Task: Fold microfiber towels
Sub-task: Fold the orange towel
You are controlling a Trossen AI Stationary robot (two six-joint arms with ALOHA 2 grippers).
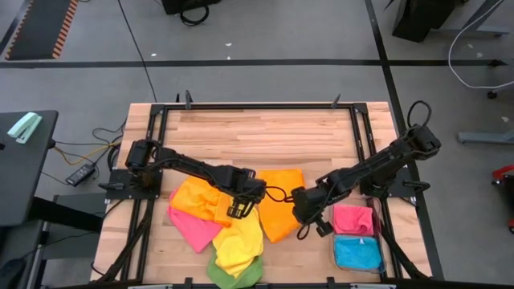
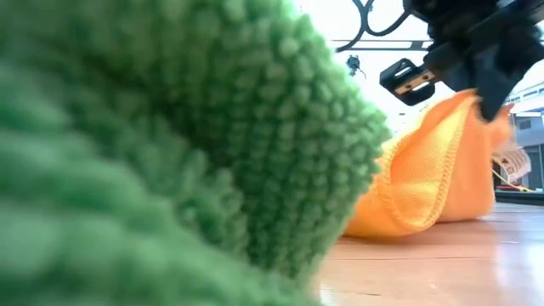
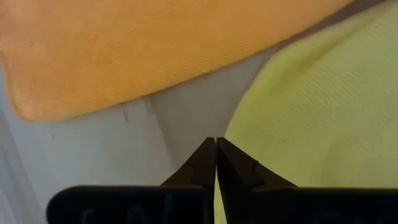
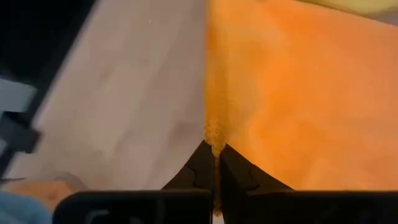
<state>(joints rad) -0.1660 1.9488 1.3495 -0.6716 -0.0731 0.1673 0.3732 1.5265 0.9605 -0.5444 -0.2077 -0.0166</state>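
An orange towel (image 1: 283, 193) lies at the table's middle near the front. My right gripper (image 4: 216, 149) is shut on its edge, and in the low view the towel (image 2: 433, 178) hangs from the gripper (image 2: 491, 100) with its lower part on the wood. To its left lies a heap of towels: orange-yellow (image 1: 197, 201), pink (image 1: 193, 229), yellow (image 1: 237, 245) and green (image 1: 233, 273). My left gripper (image 3: 216, 144) stands shut over the heap's right side (image 1: 238, 210), just beside the yellow towel's edge (image 3: 298, 118). My left gripper: its shut tips stand against the yellow towel's edge (image 3: 233, 134), pointing steeply down; I cannot tell whether they touch or hold it. My right gripper pinches the orange towel's edge (image 4: 214, 134) between its two fingers, coming slanting down from above. The held edge is raised off the table and the cloth slopes down from it, its lower part (image 2: 399, 225) resting on the wood.
A clear bin (image 1: 333, 241) stands at the front right with a folded pink towel (image 1: 353, 218) and a folded blue towel (image 1: 357, 253) inside. The green towel (image 2: 170, 127) fills most of the low view. Bare wood (image 1: 257, 136) stretches toward the far edge.
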